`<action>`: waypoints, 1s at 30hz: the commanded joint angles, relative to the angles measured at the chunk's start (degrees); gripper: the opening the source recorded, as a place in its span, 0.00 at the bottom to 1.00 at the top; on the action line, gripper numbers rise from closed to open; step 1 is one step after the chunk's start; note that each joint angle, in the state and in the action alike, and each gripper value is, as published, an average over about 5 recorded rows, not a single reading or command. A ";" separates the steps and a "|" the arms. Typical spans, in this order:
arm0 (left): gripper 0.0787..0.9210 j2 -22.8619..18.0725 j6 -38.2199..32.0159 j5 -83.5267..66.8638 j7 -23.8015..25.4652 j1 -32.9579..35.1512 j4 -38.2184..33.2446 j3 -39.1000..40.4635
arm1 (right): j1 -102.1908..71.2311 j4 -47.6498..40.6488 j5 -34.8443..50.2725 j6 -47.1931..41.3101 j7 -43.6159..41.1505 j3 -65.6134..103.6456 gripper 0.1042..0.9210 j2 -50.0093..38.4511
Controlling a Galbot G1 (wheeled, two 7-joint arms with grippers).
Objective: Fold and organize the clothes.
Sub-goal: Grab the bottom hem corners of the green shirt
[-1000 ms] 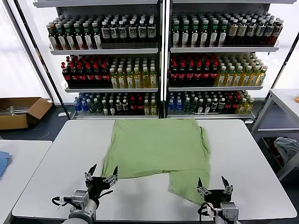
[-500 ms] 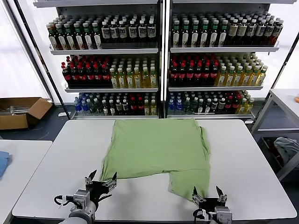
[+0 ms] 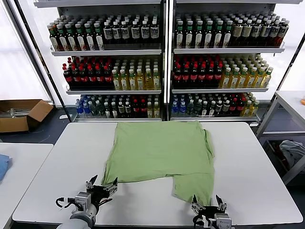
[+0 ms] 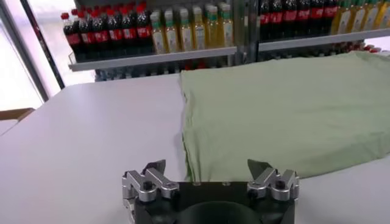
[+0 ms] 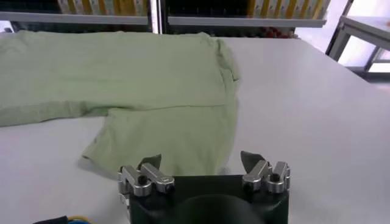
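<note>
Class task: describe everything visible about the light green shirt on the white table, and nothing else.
The light green shirt is soft, thin-looking fabric, lying flat with its plain side up on the white table. No collar, buttons or print show. It looks partly folded: a broad main panel, with a narrower flap reaching toward the robot on its right side, and a gathered sleeve edge on that side. A few shallow wrinkles show. Both open end effectors, left and right, sit right at its near edge.

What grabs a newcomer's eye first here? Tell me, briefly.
The light green shirt spread plain side up across the middle of the white table, one flap reaching toward the near edge. Behind it, shelves packed with coloured drink bottles fill the background. At the near edge, the left gripper and right gripper sit open, holding nothing.
</note>
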 commanded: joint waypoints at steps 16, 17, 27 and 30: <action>0.75 -0.09 0.30 -0.22 0.17 0.06 2.58 0.67 | 0.09 -1.55 1.18 0.16 0.45 0.16 0.68 0.65; 0.72 -0.10 0.30 -0.21 0.19 0.06 2.61 0.69 | 0.12 -1.57 1.17 0.16 0.45 0.13 0.63 0.68; 0.38 -0.06 0.24 -0.25 0.78 -0.38 3.78 0.70 | 0.24 -2.36 0.98 0.40 0.01 0.02 0.28 0.44; 0.28 -0.10 0.08 -0.30 0.89 -0.74 4.29 0.73 | 0.23 -2.92 0.73 0.82 -0.06 -0.16 0.18 0.46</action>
